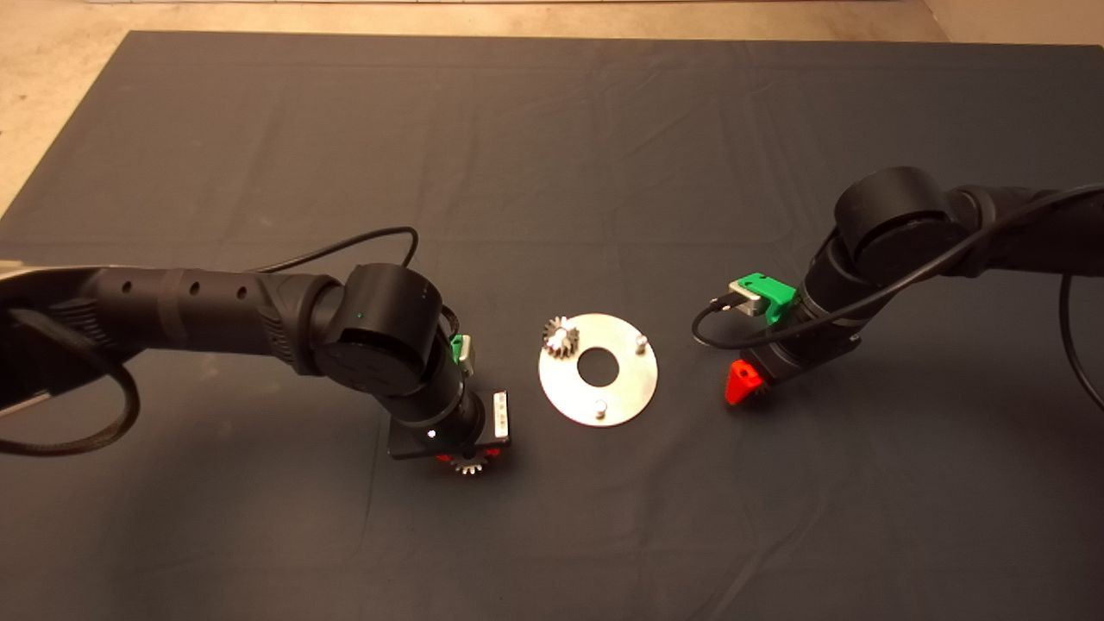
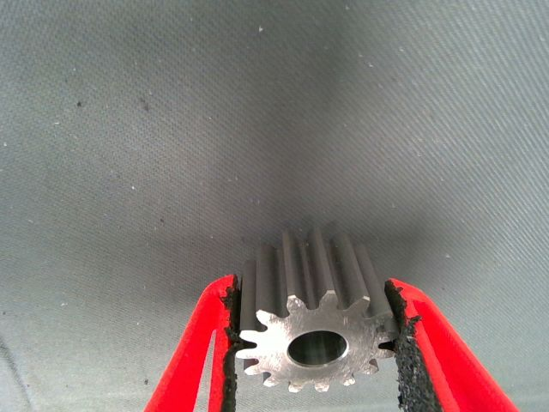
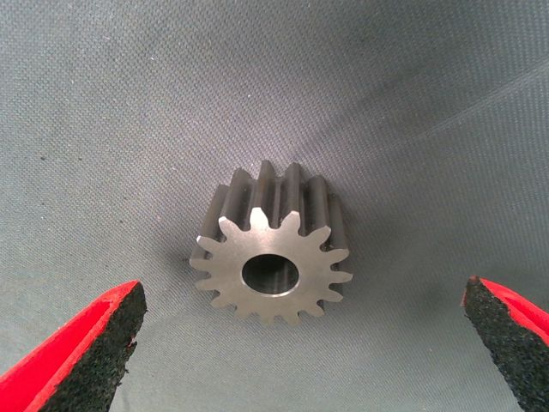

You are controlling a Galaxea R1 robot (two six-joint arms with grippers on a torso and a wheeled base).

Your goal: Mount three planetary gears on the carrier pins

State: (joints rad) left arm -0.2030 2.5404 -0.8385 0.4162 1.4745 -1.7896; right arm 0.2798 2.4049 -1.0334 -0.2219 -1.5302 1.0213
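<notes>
A round silver plate (image 1: pixel 598 369) lies flat on the dark mat (image 1: pixel 552 172), nearer the mat's front edge than its far edge and about midway between its left and right edges. Three carrier pins stand upright on the plate in a triangle. One planetary gear (image 1: pixel 560 337) already sits over the pin at the plate's far-left rim; the pin at the far-right rim (image 1: pixel 640 342) and the pin at the near rim (image 1: pixel 601 408) stand bare.

The left gripper (image 1: pixel 467 460) points down at the mat just off the plate's near-left side, and the second gear (image 2: pixel 313 322) is clamped between its two red fingers (image 2: pixel 193 348), the black pads pressing on the teeth at either side. In the left wrist view the gear's shiny face and centre hole show, with bare mat behind it.

The right gripper (image 1: pixel 746 385) is lowered to the mat just off the plate's right side. Its fingers (image 3: pixel 81 352) are spread wide, and the third gear (image 3: pixel 273 245) stands on the mat between them, touching neither pad, its bored face toward the wrist camera.

Both black arms reach in over the mat from its left and right edges, cables looping beside them
</notes>
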